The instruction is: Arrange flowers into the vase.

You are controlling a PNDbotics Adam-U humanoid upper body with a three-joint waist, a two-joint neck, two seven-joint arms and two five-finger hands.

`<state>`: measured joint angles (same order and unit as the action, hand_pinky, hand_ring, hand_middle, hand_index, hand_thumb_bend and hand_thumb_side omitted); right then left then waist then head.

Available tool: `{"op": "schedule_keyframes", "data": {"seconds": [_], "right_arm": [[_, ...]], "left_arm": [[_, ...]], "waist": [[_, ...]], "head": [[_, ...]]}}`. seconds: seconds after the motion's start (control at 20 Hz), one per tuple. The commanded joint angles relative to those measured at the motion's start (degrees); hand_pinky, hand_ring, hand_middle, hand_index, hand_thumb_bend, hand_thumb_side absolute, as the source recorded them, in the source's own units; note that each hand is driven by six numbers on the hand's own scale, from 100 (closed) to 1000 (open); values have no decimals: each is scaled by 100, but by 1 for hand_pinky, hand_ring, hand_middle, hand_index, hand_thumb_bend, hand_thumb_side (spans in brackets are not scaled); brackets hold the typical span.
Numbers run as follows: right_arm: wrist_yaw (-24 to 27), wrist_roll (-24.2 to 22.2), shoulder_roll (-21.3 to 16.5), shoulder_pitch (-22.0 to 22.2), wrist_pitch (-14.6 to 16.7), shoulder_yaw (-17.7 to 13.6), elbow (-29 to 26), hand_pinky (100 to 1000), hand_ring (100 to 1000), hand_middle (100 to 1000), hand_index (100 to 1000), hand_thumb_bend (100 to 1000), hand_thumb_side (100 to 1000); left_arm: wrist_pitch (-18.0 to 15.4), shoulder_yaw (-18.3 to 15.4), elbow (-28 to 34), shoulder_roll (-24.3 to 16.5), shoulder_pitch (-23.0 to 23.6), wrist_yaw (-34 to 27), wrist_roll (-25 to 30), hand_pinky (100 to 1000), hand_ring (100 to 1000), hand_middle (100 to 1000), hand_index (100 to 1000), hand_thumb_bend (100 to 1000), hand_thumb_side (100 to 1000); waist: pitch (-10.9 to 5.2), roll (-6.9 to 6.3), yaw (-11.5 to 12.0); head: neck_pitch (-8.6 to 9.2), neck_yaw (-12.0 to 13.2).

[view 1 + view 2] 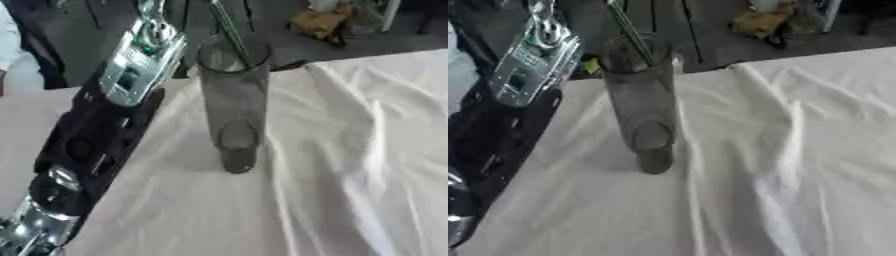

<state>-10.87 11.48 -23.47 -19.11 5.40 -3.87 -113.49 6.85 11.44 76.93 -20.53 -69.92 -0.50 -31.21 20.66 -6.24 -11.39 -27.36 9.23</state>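
Note:
A tall clear glass vase [234, 100] stands upright on the white tablecloth [350, 165], a little left of the middle. A thin green stem [232, 35] slants down from the top edge into the vase's mouth; its flower end is out of view. My left arm [96, 135] runs from the lower left corner up past the left of the vase. Only the base of my left hand [154, 11] shows at the top edge, and what it holds is hidden. My right hand shows in no view.
The table's far edge [376, 56] runs behind the vase, with dark floor beyond it. A yellow object [318, 22] and other clutter lie on that floor at the back right. The cloth is creased to the right of the vase.

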Motion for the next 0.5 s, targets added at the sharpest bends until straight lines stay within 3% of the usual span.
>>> {"op": "schedule_keyframes", "data": {"seconds": [0.05, 0.2, 0.5], "right_arm": [[2, 9, -60, -20, -1, -61, -110, 668, 559, 537, 772, 100, 1000], [-2, 16, -59, -11, -5, -70, -110, 668, 559, 537, 772, 100, 1000], [-10, 29, -50, 17, -28, -90, -110, 668, 559, 536, 772, 100, 1000]], "left_arm": [[124, -45, 10, -130, -66, 334, 26, 100, 221, 282, 458, 100, 1000], [229, -19, -14, -191, -39, 666, 85, 106, 263, 327, 503, 100, 994], [536, 46, -92, -349, 51, 1526, 534, 213, 405, 453, 561, 100, 1000]], "waist": [[-50, -19, 7], [-54, -17, 18], [-63, 2, 48]], "head": [[57, -17], [54, -29], [49, -65]]}}
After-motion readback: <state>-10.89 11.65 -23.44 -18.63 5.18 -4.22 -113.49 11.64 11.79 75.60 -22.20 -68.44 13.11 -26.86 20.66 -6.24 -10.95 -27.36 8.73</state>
